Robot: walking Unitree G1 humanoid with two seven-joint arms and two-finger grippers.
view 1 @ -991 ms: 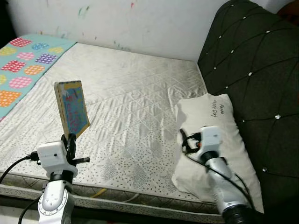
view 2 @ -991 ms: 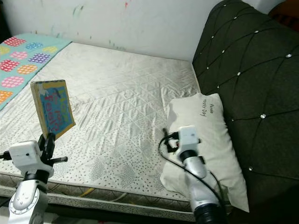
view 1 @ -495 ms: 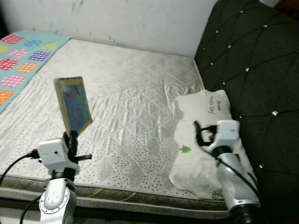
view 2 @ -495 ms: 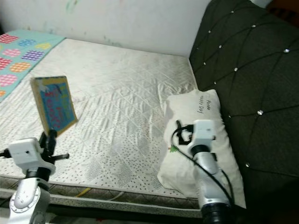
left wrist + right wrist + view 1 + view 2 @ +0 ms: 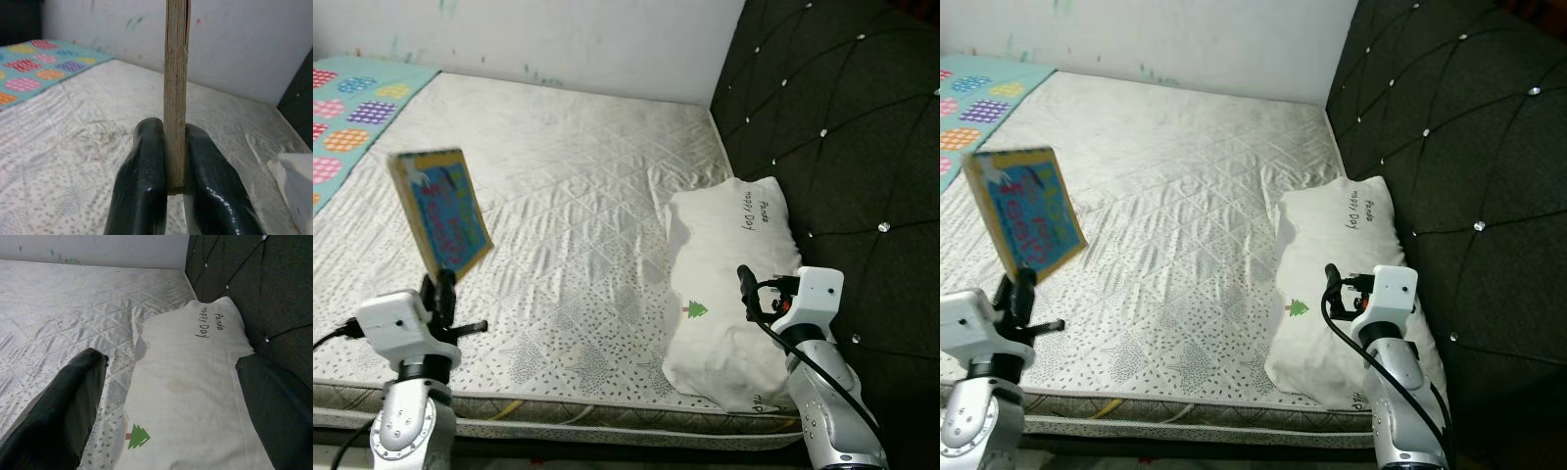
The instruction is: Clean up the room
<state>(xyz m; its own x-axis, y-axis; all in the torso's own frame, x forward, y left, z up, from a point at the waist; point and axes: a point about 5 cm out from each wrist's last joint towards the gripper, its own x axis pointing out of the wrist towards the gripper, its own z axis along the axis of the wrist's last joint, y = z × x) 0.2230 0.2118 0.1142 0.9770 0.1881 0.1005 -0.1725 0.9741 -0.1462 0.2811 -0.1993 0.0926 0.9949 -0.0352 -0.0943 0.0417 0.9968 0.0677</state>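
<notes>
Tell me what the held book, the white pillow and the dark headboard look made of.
Thin colourful picture book, in the left gripper: stiff card or board, its edge layered, with a printed cover. White printed pillow: soft matte cloth, creased. Dark tufted headboard: padded fabric or leatherette, with diamond quilting and shiny studs; which one I cannot tell.

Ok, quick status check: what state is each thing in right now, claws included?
Book: upright, clamped at its bottom edge, off the mattress.
Left claw: shut on the book.
Right claw: open, over the pillow.
Pillow: lying flat against the headboard.
Mattress: bare, no sheet.
Blanket: spread at the far corner.
</notes>
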